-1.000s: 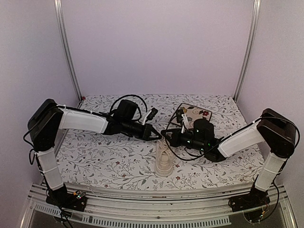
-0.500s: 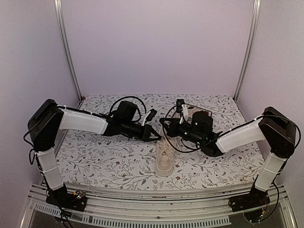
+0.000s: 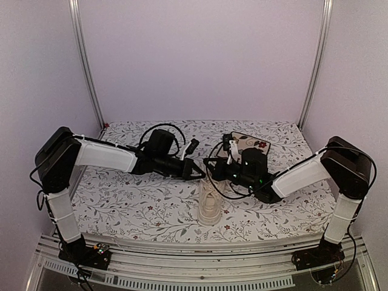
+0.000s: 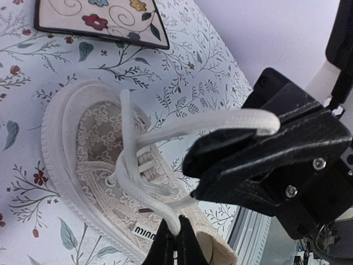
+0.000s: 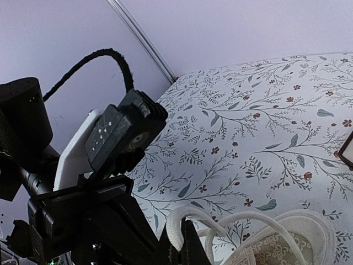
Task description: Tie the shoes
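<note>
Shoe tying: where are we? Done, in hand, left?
Done: the sneaker sits upright with its laces threaded through the eyelets.
In hand: the left gripper and the right gripper are each shut on a lace strand, holding it up off the shoe.
Left: no knot or bow shows, so crossing, looping and tightening likely all remain.

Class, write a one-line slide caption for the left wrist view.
The left gripper and right gripper, each shut on a white lace stretched from the cream sneaker on floral cloth.
</note>
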